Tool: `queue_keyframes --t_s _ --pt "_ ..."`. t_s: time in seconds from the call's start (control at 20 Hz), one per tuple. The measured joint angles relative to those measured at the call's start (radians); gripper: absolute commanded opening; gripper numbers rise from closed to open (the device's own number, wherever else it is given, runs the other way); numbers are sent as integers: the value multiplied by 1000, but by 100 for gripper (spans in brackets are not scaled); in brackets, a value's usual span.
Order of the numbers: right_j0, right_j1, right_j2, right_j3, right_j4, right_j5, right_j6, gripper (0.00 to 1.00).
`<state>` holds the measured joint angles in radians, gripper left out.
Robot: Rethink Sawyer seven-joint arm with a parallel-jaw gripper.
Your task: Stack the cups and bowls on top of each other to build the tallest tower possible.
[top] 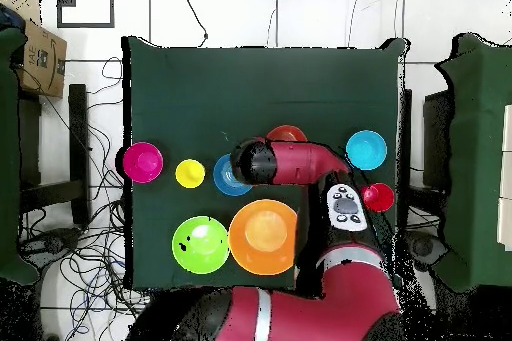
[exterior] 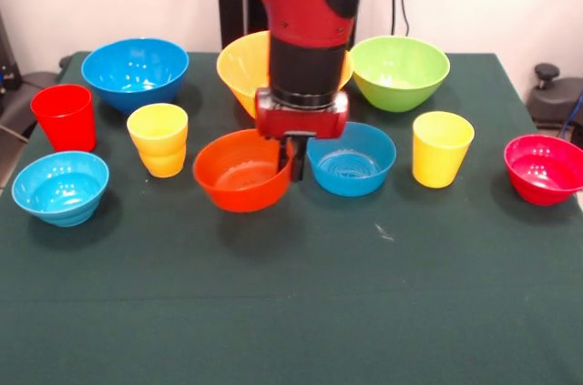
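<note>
between orange-red bowl (exterior: 241, 169) and blue bowl (exterior: 352, 158), gripper (exterior: 296, 162) lowered, cups unstacked

Pincer (exterior: 297, 163) low between orange-red bowl (exterior: 242, 169) and blue bowl (exterior: 352, 158).

Evenly and brightly lit from overhead, in both views. Soft, short shadows under the bowls on the bench (exterior: 291, 312). Faint glare inside the lime green bowl (exterior: 399, 72). Slightly soft focus throughout.
</note>
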<state>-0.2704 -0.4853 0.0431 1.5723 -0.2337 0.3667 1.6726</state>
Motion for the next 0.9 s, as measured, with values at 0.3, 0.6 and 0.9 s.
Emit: queue_keyframes --t_s 0.3,0.6,0.9 --pt "64 -33 -28 31 42 0 61 0" --pt "123 -48 -55 50 69 0 112 0" --pt "185 -52 -84 80 96 0 170 0"
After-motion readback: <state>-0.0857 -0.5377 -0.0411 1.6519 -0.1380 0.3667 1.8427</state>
